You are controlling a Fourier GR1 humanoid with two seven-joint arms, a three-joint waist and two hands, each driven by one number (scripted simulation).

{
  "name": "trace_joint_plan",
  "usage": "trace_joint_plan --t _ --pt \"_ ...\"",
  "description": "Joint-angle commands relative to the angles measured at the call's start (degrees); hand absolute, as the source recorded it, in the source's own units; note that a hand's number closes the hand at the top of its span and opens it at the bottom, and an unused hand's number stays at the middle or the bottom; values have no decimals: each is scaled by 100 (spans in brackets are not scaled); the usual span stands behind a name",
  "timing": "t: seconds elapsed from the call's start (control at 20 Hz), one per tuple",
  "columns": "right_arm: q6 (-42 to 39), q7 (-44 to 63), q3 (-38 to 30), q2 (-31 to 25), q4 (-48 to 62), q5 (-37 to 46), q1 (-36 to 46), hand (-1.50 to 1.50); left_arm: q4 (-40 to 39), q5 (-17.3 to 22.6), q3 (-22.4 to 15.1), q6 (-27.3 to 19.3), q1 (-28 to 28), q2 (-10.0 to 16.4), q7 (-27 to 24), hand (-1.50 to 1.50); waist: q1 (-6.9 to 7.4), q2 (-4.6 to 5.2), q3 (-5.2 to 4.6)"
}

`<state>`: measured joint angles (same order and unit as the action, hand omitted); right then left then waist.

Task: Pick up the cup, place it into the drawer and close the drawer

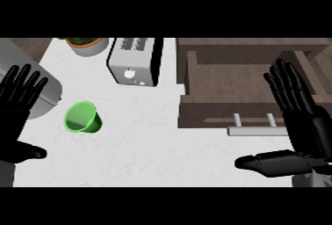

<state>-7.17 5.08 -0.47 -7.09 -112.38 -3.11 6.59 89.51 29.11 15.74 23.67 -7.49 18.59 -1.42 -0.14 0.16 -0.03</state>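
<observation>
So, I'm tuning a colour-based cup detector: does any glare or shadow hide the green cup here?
Head view: the light is even, and the cup reads bright green against the white counter, with no glare or heavy shadow across it. Head view, right side: the black right hand has less contrast against the dark drawer.

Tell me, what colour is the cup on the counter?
The cup is bright green, shown best in the head view.

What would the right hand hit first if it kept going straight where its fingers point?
Likely the far wall of the open brown wooden drawer, since the black right hand hangs over it; height unclear.
</observation>
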Motion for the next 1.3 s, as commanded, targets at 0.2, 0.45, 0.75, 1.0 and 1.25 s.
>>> trace_joint_plan --t 0.2,0.45,0.75,1.0,1.25 --pt "-106 253 -163 -103 114 -158 498 -150 -1679 -1026 -152 140 -389 -100 -899 -150 -11 -9 0" --pt "-266 -77 -340 -231 220 -146 343 -150 -2995 -1389 36 407 -566 115 -1696 -150 -30 -5 -1" --pt "-111 -88 -306 -101 541 -16 670 -150 -4478 -1994 -22 206 -1136 122 -2514 -150 -34 -1 -2" --pt "-104 171 -404 -190 430 -113 945 -150 -6038 -2537 -1 298 -1420 389 -3808 -150 -67 15 -7" --pt "-324 -12 -502 -257 369 -289 630 -150 -7215 -2916 -57 48 -1735 385 -4674 -150 -159 47 -18"
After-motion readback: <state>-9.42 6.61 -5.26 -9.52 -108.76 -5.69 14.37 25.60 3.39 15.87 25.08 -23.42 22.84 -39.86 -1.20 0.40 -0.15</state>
